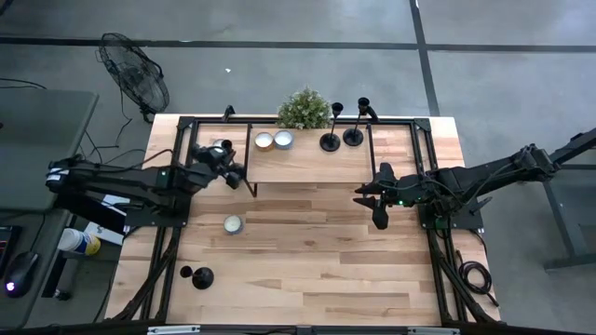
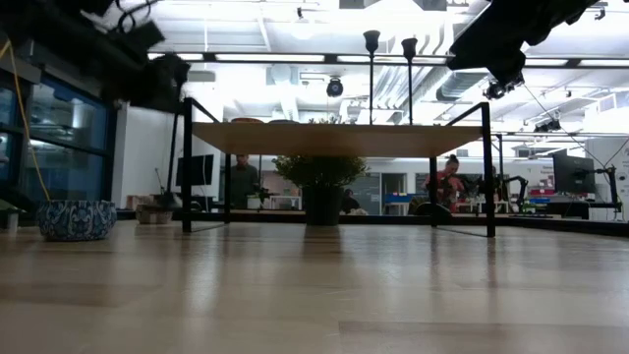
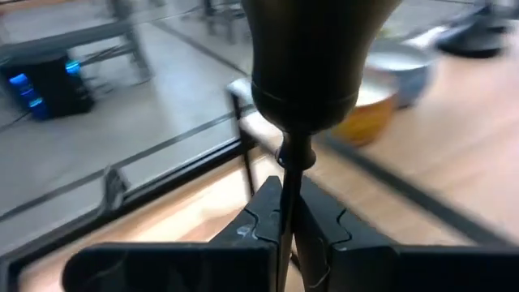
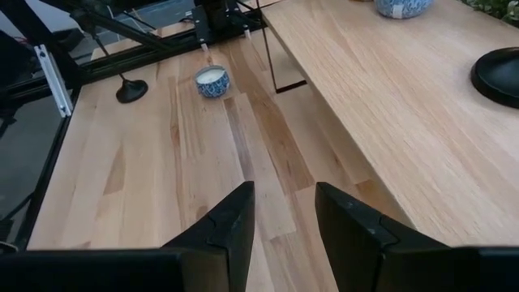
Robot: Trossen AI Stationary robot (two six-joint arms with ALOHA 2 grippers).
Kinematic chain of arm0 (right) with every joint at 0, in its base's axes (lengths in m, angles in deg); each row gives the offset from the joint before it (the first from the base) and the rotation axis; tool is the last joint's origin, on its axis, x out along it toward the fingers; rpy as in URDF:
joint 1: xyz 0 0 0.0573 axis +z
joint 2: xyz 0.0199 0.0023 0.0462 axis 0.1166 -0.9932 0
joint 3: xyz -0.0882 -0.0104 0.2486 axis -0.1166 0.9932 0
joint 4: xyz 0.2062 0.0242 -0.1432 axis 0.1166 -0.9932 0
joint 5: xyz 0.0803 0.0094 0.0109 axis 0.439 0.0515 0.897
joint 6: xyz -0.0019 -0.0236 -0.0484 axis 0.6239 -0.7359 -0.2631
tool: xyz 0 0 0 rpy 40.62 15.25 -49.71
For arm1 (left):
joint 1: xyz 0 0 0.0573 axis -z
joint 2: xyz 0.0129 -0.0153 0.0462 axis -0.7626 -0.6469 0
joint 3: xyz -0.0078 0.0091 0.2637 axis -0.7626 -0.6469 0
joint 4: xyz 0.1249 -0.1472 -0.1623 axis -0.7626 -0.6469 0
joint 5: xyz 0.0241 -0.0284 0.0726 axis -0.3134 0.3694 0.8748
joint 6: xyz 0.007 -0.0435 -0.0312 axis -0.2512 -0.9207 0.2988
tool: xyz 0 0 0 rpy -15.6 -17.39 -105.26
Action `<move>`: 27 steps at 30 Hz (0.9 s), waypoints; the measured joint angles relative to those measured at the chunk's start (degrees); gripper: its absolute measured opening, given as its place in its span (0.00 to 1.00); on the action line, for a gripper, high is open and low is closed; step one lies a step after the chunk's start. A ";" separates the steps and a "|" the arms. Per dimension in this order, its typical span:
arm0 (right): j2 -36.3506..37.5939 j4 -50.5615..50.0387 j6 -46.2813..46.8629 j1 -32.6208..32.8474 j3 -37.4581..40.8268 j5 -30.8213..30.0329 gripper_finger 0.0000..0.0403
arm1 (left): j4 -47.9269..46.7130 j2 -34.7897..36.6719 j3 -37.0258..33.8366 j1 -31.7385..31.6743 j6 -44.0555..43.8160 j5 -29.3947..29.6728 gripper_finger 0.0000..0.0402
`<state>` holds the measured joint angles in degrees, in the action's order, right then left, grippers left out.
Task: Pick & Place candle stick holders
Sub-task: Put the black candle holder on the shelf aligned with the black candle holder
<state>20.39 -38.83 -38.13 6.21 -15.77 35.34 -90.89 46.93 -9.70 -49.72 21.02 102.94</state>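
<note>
Black candle stick holder (image 3: 312,65) | stem pinched by left gripper (image 3: 290,231), seemingly beside shelf (image 1: 307,166) | right gripper (image 4: 284,219) parted, empty

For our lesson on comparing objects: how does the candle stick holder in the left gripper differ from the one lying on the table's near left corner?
The held candle stick holder is clamped by its thin stem between the left gripper fingers, raised beside the shelf; the corner holder lies loose on the table, untouched. The held one is near the shelf's left end; the other sits far from it. Both are matte black with flared bases.

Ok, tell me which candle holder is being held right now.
The candle holder clamped by its thin stem in the left gripper at the shelf's left end; two stand on the shelf, one on the table.
</note>
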 joint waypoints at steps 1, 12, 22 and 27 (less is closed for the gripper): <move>0.00 0.01 0.01 0.01 0.00 0.08 0.31 | -1.13 0.83 1.03 0.00 1.42 -1.73 0.02; 0.00 0.01 0.01 0.01 0.00 0.09 0.31 | -22.44 4.32 18.50 0.02 6.35 -5.46 0.02; 0.00 0.02 -0.10 0.00 0.00 0.07 0.31 | -28.92 4.26 31.57 0.01 3.44 -6.29 0.02; 0.00 0.26 -0.11 0.00 0.00 0.07 0.31 | -25.82 2.62 35.33 0.02 8.56 -14.67 0.02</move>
<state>20.39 -38.57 -38.24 6.21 -15.77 35.41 -116.71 49.55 25.63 -49.70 29.58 88.27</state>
